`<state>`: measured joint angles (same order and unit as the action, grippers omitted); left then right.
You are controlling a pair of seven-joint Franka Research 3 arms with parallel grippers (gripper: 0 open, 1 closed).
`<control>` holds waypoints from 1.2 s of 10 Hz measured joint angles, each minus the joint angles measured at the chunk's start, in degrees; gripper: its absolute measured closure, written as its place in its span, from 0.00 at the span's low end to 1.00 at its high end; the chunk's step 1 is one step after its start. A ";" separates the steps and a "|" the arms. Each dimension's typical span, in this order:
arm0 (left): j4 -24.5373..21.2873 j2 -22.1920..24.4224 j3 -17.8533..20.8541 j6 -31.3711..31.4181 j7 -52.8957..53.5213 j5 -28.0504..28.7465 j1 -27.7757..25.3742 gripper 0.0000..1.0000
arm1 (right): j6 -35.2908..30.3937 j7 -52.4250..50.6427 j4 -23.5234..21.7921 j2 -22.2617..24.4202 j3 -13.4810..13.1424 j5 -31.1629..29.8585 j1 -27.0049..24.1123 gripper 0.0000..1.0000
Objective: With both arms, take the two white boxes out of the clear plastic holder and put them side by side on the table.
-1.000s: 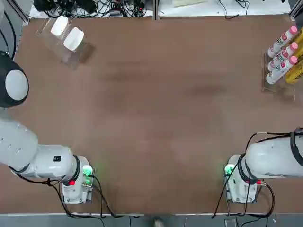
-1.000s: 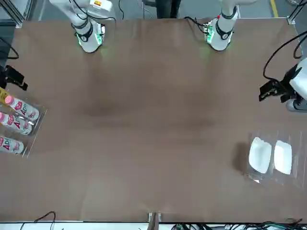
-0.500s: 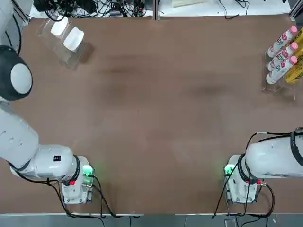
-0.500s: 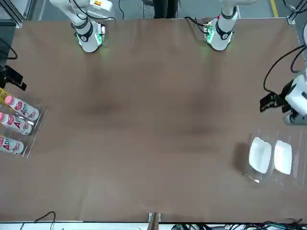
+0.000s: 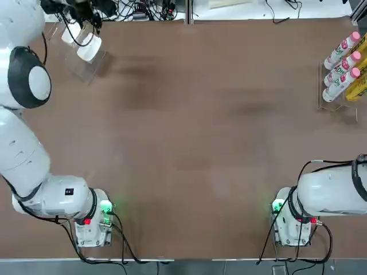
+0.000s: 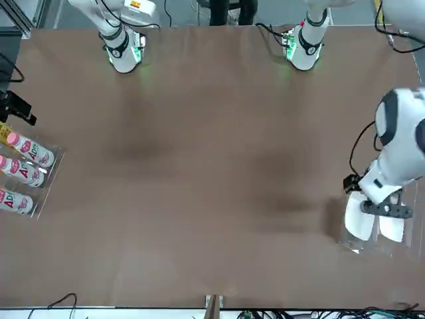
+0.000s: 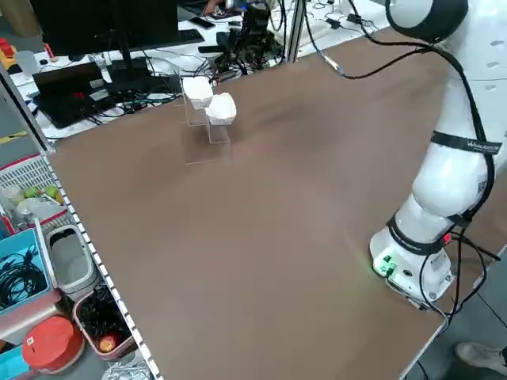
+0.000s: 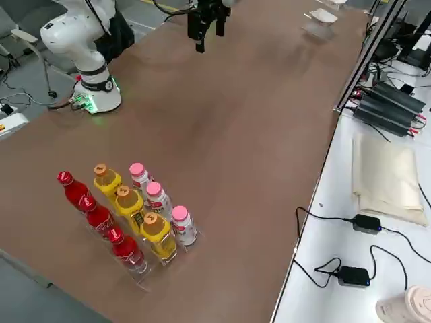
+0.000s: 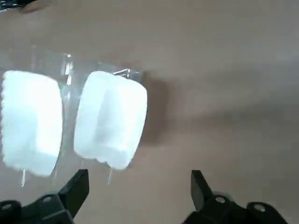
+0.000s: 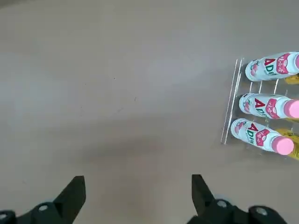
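The two white boxes (image 5: 90,48) (image 5: 71,32) lean side by side in the clear plastic holder (image 5: 86,66) at the table's far left corner. In the front view the boxes (image 6: 360,224) (image 6: 392,227) lie just under my left gripper (image 6: 375,203), which hovers above them, open and empty. In the left wrist view both boxes (image 9: 110,119) (image 9: 32,121) sit in the holder (image 9: 67,63) beyond the spread fingers (image 9: 77,186), apart from them. My right gripper (image 10: 138,189) is open and empty, held high over bare table (image 10: 117,93); it also shows as the right gripper (image 8: 209,35) in the right side view.
A clear rack of pink-capped, yellow and red bottles (image 5: 341,71) (image 8: 135,215) stands at the far right edge. Cables and electronics (image 5: 132,8) crowd the shelf behind the table's far edge. Both arm bases (image 5: 92,220) (image 5: 292,220) stand at the near edge.
My left arm has swung toward the far left corner, bringing its gripper from beside the holder to right above the boxes. The right arm has not moved.
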<state>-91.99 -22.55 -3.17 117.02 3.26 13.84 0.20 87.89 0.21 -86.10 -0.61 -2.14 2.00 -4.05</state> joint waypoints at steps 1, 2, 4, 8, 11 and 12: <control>-2.35 -1.10 -0.04 3.89 0.28 2.14 0.11 0.05 | 0.00 -0.18 -0.01 0.00 -0.01 0.00 -0.06 0.00; -4.06 -2.81 -0.08 6.83 0.40 6.07 0.38 0.07 | 0.00 -0.36 -0.04 0.00 -0.02 0.00 -0.09 0.00; -4.83 -6.83 -0.08 10.22 0.29 11.17 0.28 0.16 | -0.02 -0.48 -0.04 0.01 -0.03 0.00 -0.12 0.00; -4.75 -10.12 0.15 13.37 0.18 12.49 -0.23 0.52 | -0.05 -0.55 -0.05 0.01 -0.03 0.00 -0.15 0.00; -4.74 -10.20 0.46 13.37 0.13 14.99 -1.25 0.63 | -0.05 -1.47 -0.05 0.01 -0.03 0.00 -0.44 0.00; -4.74 -10.22 0.47 13.37 0.14 15.13 -1.33 0.70 | -0.05 -1.73 -0.05 0.01 -0.03 0.00 -0.67 0.00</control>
<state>-96.74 -32.76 -2.70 130.39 3.40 28.97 -1.14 87.84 -1.52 -86.14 -0.60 -2.17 2.00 -4.72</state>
